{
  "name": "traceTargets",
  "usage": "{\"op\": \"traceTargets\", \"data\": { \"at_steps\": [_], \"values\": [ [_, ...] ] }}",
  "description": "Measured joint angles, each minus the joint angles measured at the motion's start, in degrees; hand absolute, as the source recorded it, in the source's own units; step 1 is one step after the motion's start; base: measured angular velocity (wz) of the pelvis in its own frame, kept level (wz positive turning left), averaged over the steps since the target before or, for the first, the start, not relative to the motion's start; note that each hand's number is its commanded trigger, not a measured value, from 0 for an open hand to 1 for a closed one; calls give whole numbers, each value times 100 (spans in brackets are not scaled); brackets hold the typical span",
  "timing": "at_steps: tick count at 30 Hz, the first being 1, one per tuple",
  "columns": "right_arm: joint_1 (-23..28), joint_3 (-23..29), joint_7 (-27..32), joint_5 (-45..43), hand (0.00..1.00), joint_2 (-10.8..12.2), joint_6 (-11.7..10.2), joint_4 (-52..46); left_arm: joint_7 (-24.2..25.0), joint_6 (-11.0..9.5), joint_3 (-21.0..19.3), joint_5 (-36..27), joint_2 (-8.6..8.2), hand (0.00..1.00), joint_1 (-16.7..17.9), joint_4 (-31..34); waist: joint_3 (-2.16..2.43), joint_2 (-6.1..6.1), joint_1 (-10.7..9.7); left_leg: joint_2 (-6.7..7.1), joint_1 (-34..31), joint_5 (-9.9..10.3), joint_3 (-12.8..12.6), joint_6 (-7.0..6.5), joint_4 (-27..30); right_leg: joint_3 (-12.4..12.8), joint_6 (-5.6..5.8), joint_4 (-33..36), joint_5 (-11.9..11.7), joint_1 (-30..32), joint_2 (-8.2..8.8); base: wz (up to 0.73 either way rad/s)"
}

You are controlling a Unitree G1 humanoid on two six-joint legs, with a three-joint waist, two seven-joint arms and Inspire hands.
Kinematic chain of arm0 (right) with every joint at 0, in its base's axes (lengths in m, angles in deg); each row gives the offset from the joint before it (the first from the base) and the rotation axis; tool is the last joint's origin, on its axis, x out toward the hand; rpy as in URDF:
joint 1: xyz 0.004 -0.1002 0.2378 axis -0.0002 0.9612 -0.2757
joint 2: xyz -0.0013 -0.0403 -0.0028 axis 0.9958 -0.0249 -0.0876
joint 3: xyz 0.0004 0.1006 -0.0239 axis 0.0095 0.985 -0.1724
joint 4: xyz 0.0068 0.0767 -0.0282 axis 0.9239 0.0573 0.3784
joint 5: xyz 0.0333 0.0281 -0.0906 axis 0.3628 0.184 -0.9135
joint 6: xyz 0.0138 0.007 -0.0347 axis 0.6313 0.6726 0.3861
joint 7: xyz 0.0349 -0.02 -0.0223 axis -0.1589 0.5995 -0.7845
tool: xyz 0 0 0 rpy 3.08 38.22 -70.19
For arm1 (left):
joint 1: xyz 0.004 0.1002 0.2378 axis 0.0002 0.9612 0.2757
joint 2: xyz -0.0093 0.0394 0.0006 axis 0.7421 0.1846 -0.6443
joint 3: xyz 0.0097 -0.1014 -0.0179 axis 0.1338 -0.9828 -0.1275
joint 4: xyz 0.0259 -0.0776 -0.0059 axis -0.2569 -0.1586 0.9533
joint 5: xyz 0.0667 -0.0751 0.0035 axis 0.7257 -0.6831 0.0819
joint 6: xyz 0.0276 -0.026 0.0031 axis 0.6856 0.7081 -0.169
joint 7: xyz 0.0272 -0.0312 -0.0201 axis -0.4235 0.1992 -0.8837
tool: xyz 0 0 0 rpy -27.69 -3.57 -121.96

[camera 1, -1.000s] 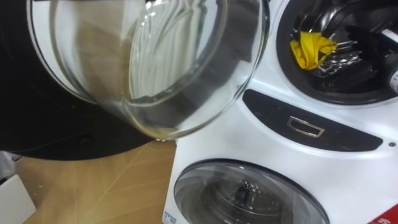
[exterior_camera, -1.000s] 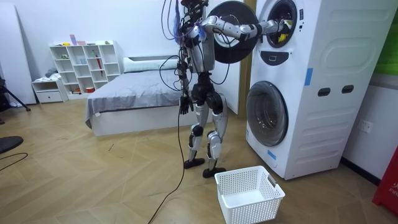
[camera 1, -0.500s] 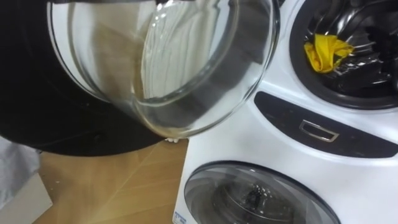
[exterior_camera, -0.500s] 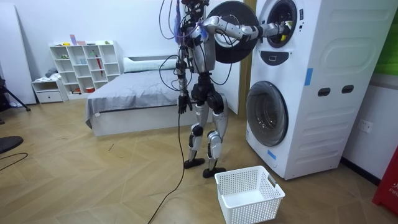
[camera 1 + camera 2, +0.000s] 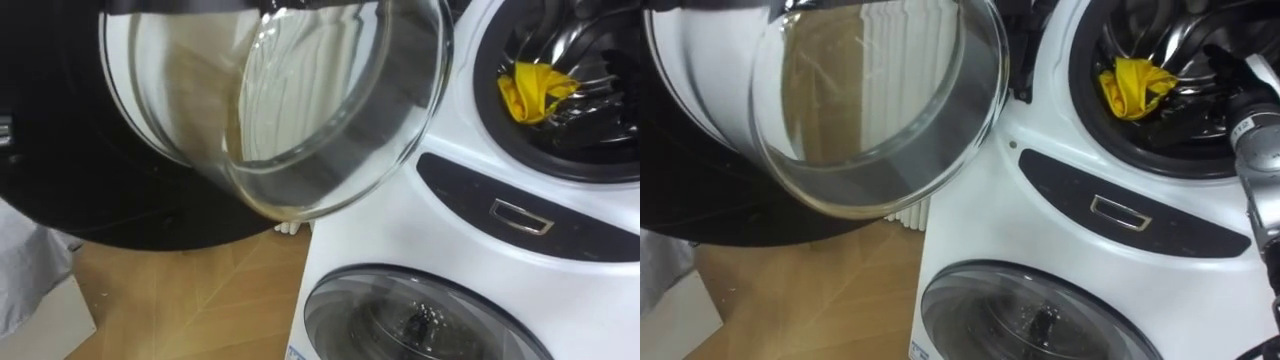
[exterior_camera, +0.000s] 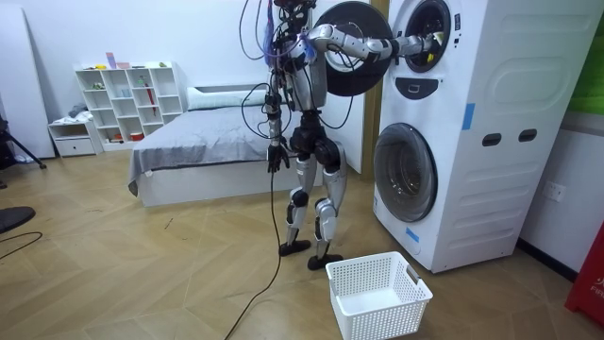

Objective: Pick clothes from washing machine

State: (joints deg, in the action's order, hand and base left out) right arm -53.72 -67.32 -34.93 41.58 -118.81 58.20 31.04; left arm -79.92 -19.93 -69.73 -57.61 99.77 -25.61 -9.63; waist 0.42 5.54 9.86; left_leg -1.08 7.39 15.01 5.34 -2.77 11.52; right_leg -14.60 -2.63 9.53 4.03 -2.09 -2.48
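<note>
**Reaching into the top drum for the yellow cloth**

We stand right in front of the stacked washing machine (image 6: 453, 123), with the round glass door (image 5: 300, 100) of the upper unit swung wide open at about 10 o'clock in our eye views. The thing we are after, a crumpled yellow cloth (image 5: 535, 88), lies inside the upper drum (image 5: 600, 50) at about 2 o'clock, resting against the metal ribs near the front of the opening.

Our right hand (image 6: 427, 42) is stretched out at shoulder height into the mouth of that drum, just beside the cloth. It is dark in there, but the hand is open and has no hold of the cloth yet; it is only near it. Our left hand (image 6: 274, 156) hangs idle at our side, too small in the room view to judge.

We judge this to be the grasping step, with the cloth not yet out of the drum. The next move calls for a sure hold on the cloth, then drawing it out past the door rim without snagging. A white basket (image 6: 387, 307) waits on the floor at about 5 o'clock from our feet, below the shut lower door (image 5: 430, 320).
</note>
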Motion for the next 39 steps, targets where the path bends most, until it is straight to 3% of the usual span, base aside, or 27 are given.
{"op": "traceTargets", "data": {
  "at_steps": [3, 11, 19, 26, 39],
  "values": [
    [-9, 0, 39, 59, 0, -5, -37, -1, 0, 2, 0, -1, 3, 0, 2, -5, 66, -33, -17, 1, 0, -1, 13, -2, -4, -38, -2, 6, 6, 0, 14, 2],
    [-155, -16, 15, 482, 0, -7, -36, 1, 0, -6, -3, 0, 41, 0, 23, 52, 54, -72, -121, 12, 8, -6, 6, 5, -8, -49, -3, 5, 51, -25, 47, 2],
    [-209, -50, 13, 459, 0, -7, -35, 31, 0, -8, -3, 0, 41, 0, 69, 53, 23, -16, -175, 90, 9, -6, 89, 2, -3, -26, -4, 10, 179, -49, 95, 3],
    [-235, -56, 10, -170, 0, -7, -33, 31, 0, -11, -5, 14, 41, 0, 82, 75, -9, 46, -167, 83, -61, -9, 99, 8, -12, -20, -20, 6, 199, 24, 83, 1],
    [-235, -273, -53, -884, 0, -7, -47, 197, 47, -65, -3, 18, 66, 0, -102, 82, -11, 109, -46, 76, -50, -12, 107, 11, -12, 8, -20, 3, 199, 14, 73, 0]
  ]
}}
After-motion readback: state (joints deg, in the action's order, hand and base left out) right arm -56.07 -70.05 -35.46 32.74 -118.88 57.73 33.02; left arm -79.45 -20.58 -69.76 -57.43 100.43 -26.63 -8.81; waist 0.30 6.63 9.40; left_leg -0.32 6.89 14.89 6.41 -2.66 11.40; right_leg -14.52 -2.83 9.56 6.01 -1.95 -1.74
